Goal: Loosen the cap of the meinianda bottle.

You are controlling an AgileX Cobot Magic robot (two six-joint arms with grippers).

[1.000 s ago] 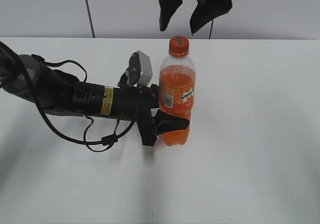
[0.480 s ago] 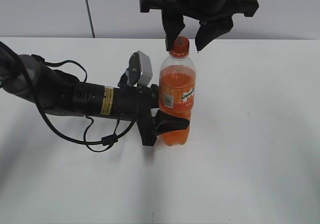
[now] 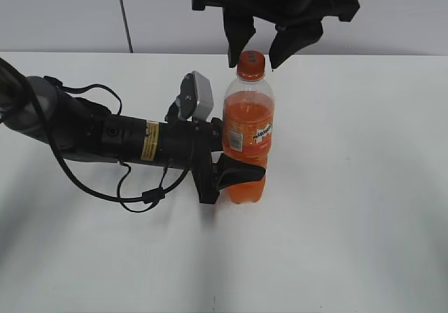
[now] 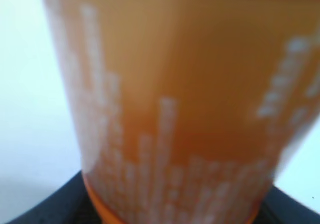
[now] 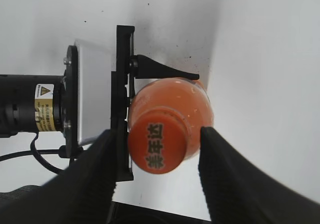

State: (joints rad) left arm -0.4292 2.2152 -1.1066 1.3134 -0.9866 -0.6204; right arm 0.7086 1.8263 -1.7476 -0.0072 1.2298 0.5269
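In the exterior view the meinianda bottle (image 3: 247, 134) is standing upright mid-worktop (image 3: 364, 187), with the left hand (image 3: 234, 174) reaching in from the left and clamping its lower body, while the right hand (image 3: 256, 47) is hanging over the cap (image 3: 250, 64), fingers apart on either side. The right wrist view is looking down on the cap (image 5: 156, 146), sitting untouched between the dark fingers (image 5: 92, 176). The left wrist view is showing only blurred orange bottle (image 4: 180, 103).
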